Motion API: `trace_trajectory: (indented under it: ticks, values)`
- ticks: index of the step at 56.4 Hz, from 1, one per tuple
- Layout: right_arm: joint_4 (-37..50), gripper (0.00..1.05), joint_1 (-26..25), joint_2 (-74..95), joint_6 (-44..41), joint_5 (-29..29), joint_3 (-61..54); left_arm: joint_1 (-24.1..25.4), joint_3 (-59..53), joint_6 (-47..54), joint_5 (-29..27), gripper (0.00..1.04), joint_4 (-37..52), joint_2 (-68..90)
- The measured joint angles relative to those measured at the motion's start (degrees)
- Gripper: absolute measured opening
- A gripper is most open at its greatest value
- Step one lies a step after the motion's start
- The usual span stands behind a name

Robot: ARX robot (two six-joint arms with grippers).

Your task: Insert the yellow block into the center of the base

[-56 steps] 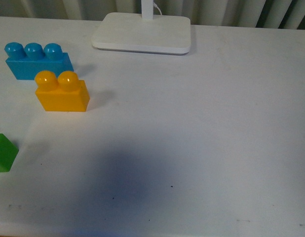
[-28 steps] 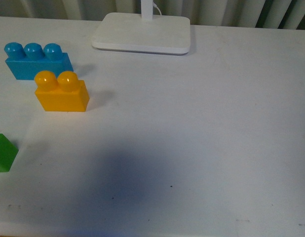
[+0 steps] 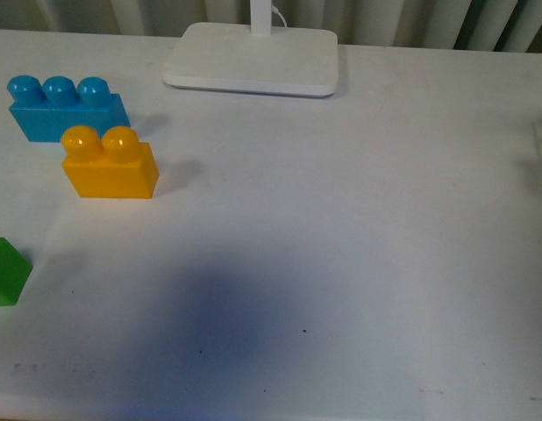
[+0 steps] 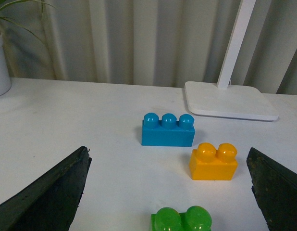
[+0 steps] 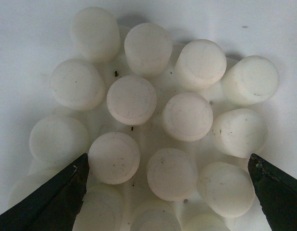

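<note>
Orange-yellow, the yellow block (image 3: 110, 164) stands upright on the white table (image 3: 359, 246) at about 10 o'clock in the front view, with nothing touching it. The blue brick (image 3: 67, 108) sits just beyond it toward 11 o'clock, a narrow gap between them. The green block (image 3: 6, 272) lies apart at 8 o'clock, cut by the frame edge. The lamp stand (image 3: 253, 58) rests at 12 o'clock.

The left gripper (image 4: 167, 154) is spread wide and holds nothing; the three bricks lie ahead of it, with the green block between it and the yellow block. A white plant pot (image 4: 0, 72) stands off to one side.

The right gripper (image 5: 167, 161) is also spread wide and empty, pushing the base (image 5: 151, 137), whose round white studs carry a few dark specks.
</note>
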Motion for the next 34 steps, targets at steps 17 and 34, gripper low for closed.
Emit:
trace_trajectory:
  ticks: [17,34]
  values:
    - [0.7,0.96,16.1,-0.6,14.4,4.3,-1.1,0.0,0.0,0.0,0.0,0.98,0.0,0.0]
    - [0.2,0.96,29.7,-0.3,22.7,6.7,-1.1,0.0,0.0,0.0,0.0,0.98,0.0,0.0]
